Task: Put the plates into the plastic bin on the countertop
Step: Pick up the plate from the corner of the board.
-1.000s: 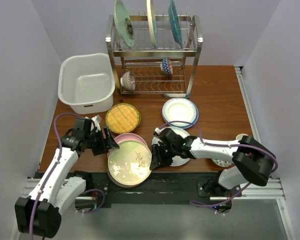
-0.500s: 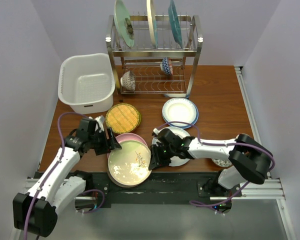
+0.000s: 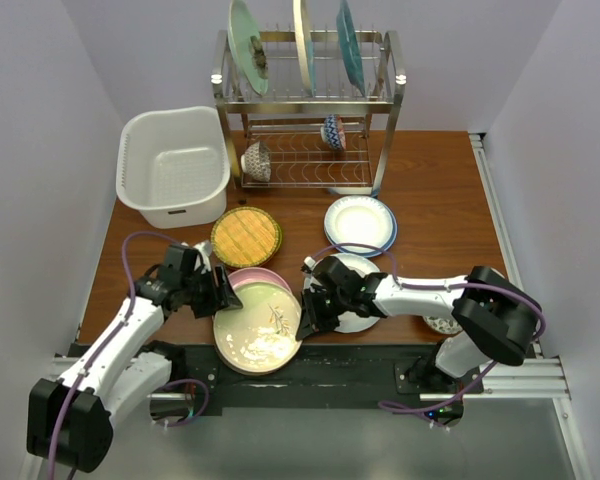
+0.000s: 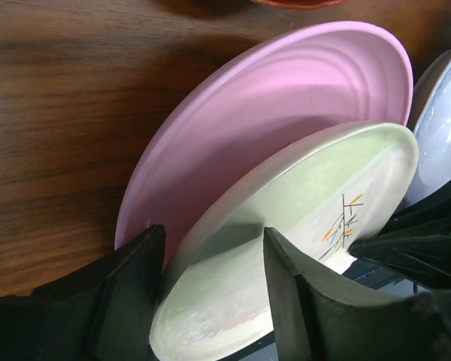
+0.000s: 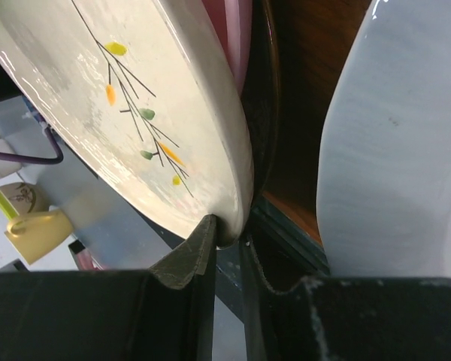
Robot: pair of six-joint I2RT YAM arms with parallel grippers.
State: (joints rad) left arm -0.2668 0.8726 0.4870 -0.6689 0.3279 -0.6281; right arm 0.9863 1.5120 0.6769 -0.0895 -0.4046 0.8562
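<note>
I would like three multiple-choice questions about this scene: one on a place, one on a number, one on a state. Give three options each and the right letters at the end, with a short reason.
1. The cream floral plate lies
A. on top of the pink plate
B. beneath it
C. apart from it

2. How many plates stand upright in the top tier of the wire rack?
A. one
B. three
C. six

3. The right tool is
A. open, holding nothing
B. shut on the rim of the cream floral plate
C. out of every view

Answers:
1 A: the left wrist view shows the pink one partly covered by the cream one.
2 B: three rims rise above the top tier.
3 B: the right wrist view shows its fingers pinching that rim.
</note>
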